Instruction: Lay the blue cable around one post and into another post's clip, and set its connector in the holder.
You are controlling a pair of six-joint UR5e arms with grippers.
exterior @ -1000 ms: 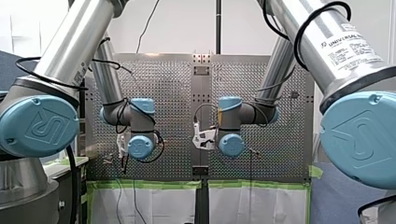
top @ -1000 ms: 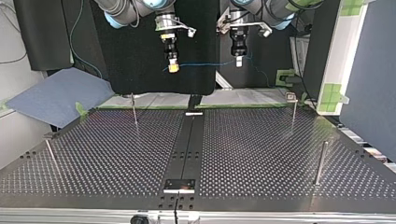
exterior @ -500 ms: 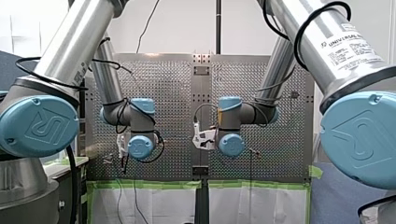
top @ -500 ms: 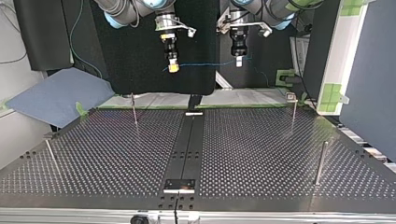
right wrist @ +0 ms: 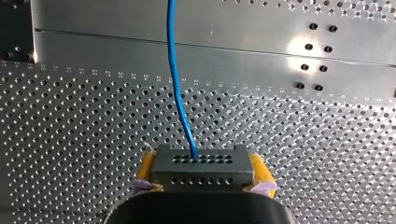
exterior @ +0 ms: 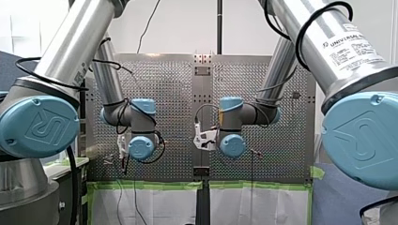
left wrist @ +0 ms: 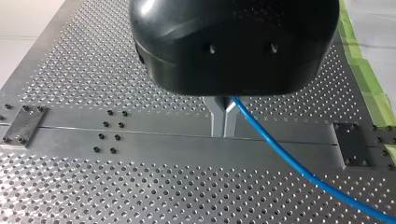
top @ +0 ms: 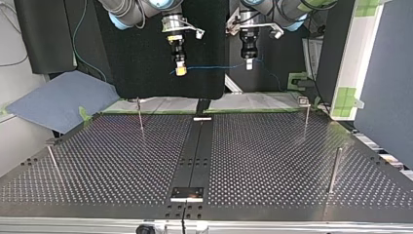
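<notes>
Yellow pads [right wrist: 148, 169] of the right tool [right wrist: 203, 176] are clamped on the connector [right wrist: 199, 161], while the left tool [left wrist: 223, 122] is pinched on the blue cable [left wrist: 280, 154]. The span is held taut above the table [top: 272, 161], presumably for looping round a post [top: 334, 168].

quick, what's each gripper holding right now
left gripper: shut on the thin blue cable
right gripper: shut on the grey multi-hole connector block
</notes>
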